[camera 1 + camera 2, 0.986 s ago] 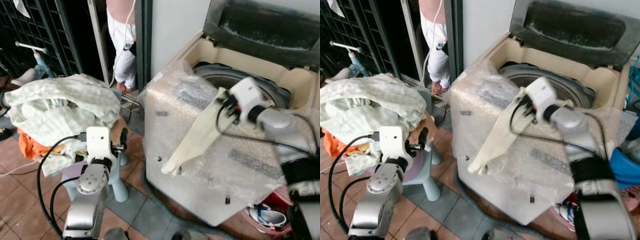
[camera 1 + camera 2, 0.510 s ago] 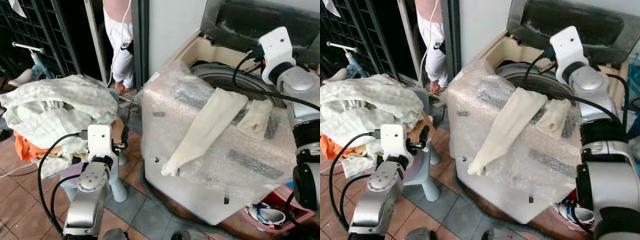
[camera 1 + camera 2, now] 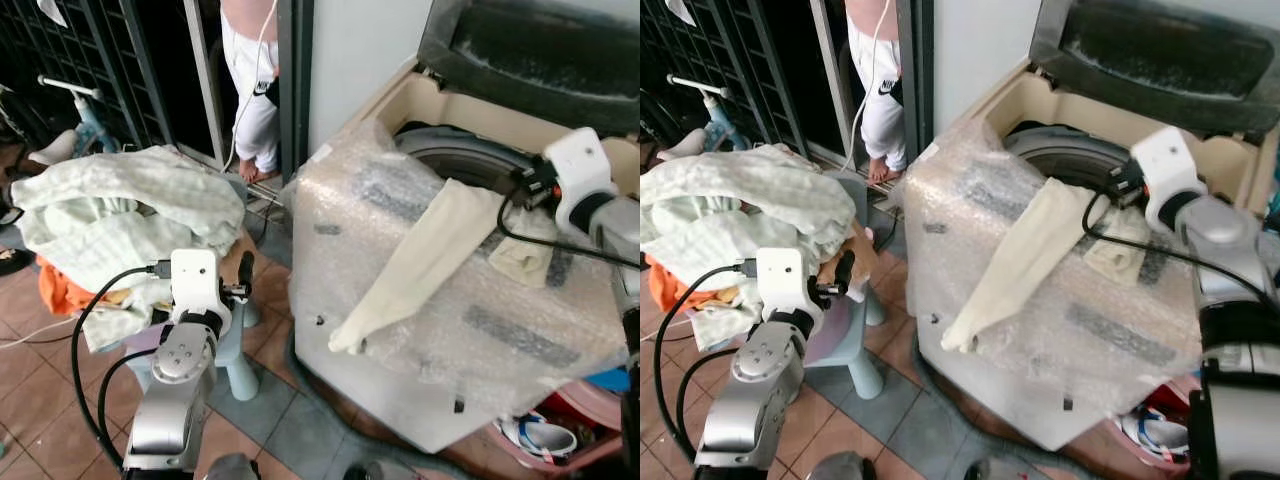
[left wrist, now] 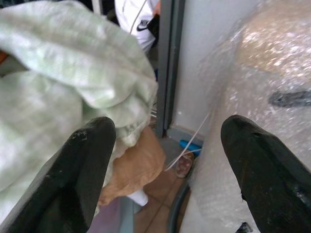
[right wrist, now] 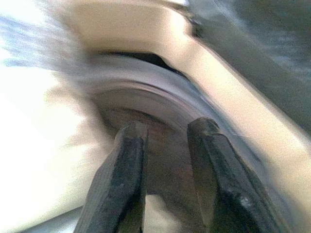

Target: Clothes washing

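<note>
A long cream garment (image 3: 420,265) lies over the bubble-wrapped top of the washing machine (image 3: 400,330) and hangs down its front. A separate cream cloth is bunched (image 3: 525,255) beside the drum (image 3: 460,160). My right gripper (image 3: 525,187) hovers at the drum's rim, just above that bunched cloth. Its fingers (image 5: 129,165) stand a narrow gap apart with nothing between them. My left gripper (image 4: 167,160) is open, low beside a pile of pale green clothes (image 3: 120,210) on a light blue stool (image 3: 240,375).
The machine's lid (image 3: 540,50) stands open at the back. A person (image 3: 250,70) stands in the doorway behind the pile. An orange cloth (image 3: 60,285) sticks out under the pile. A red basin with shoes (image 3: 540,435) sits at the machine's right foot.
My right gripper let go of the cream garment, rose over the machine's back rim, then came down beside the bunched cloth. The left arm stayed put.
</note>
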Robot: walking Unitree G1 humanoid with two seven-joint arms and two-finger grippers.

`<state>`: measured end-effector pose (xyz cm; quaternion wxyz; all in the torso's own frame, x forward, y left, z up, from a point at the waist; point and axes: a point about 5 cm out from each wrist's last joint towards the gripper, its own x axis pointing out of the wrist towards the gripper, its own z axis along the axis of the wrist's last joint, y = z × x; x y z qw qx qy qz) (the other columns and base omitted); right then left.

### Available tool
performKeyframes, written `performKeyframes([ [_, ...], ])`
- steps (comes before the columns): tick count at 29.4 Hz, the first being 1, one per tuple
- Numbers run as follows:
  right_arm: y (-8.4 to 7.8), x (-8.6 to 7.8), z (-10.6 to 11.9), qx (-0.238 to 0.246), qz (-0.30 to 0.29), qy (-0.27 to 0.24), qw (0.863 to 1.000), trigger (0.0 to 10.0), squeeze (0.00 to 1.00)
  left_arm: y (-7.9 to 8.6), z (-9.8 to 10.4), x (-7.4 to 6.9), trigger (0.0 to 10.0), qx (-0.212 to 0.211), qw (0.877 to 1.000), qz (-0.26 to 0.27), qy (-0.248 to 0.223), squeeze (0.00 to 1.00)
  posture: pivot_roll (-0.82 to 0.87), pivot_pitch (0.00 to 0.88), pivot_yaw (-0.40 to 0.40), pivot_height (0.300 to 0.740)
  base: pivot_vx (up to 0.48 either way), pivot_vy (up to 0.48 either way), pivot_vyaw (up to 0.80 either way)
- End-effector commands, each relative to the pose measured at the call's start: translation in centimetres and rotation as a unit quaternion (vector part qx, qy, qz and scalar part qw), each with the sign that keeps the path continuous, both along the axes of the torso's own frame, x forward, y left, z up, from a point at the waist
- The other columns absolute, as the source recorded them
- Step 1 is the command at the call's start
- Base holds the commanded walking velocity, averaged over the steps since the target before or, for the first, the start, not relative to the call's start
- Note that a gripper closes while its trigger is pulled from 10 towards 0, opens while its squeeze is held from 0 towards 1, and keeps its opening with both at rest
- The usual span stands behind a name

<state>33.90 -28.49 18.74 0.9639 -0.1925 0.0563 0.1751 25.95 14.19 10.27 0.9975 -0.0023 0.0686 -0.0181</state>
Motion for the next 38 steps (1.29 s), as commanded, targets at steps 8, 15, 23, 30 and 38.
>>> performKeyframes([
  [8,-1.1,-3.3,-0.2,0.081,0.072,0.018,0.994,10.0,1.00,0.3,0.1,0.0,10.0,0.004,1.000,0.001,-0.004,0.00,-0.06,0.000,-0.021,0.740,0.000,0.000,0.00],
  [15,-2.1,-5.2,0.1,0.105,0.133,0.075,0.983,10.0,1.00,0.0,0.2,0.0,10.0,0.002,1.000,-0.003,-0.006,0.00,-0.06,0.000,-0.011,0.740,0.000,0.000,0.00],
  [23,-3.5,-6.7,-1.5,0.065,0.156,0.177,0.970,10.0,1.00,0.0,0.3,0.1,10.0,0.003,1.000,-0.005,-0.009,0.00,-0.05,0.000,-0.014,0.740,0.000,0.000,0.00],
  [30,-3.5,-3.2,-2.2,-0.031,0.043,0.108,0.993,10.0,1.00,-0.2,0.3,0.1,10.0,0.002,1.000,-0.006,-0.009,0.00,-0.05,0.000,-0.016,0.740,0.000,0.000,0.00],
  [38,-1.3,1.1,5.1,0.023,-0.072,-0.132,0.988,10.0,0.57,-0.2,0.4,0.4,10.0,0.004,1.000,-0.006,-0.012,0.00,-0.04,0.000,-0.017,0.740,0.000,0.000,0.00],
])
